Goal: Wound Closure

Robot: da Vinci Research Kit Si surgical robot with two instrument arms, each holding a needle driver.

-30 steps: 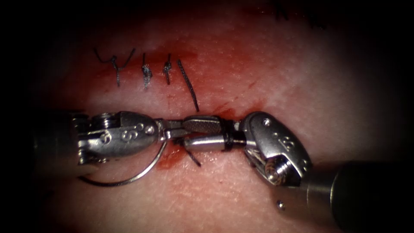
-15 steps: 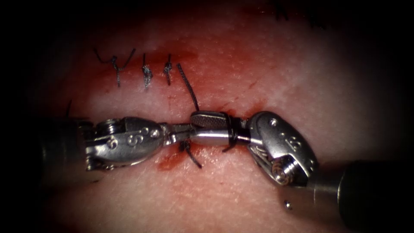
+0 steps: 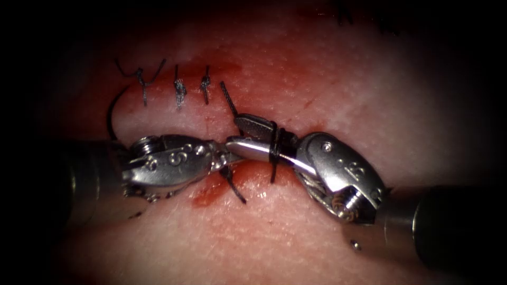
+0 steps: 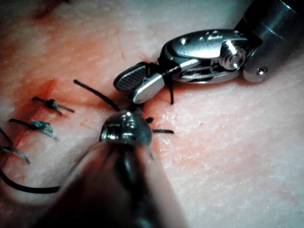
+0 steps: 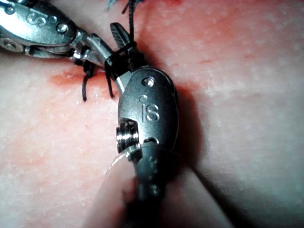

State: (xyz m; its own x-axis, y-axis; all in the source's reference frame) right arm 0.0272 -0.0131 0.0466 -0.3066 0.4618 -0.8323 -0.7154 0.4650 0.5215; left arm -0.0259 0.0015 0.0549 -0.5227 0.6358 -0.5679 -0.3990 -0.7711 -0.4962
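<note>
Thread [image 3: 274, 150] (looped) around open right pincer [image 3: 244, 135]

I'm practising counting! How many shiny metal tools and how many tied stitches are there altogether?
Shiny metal needle-driver tools: 2, the left tool and the right tool, which is open with dark thread wound round it.
Tied dark thread stitches on the pink tissue: 3.
Total: 5.
</note>
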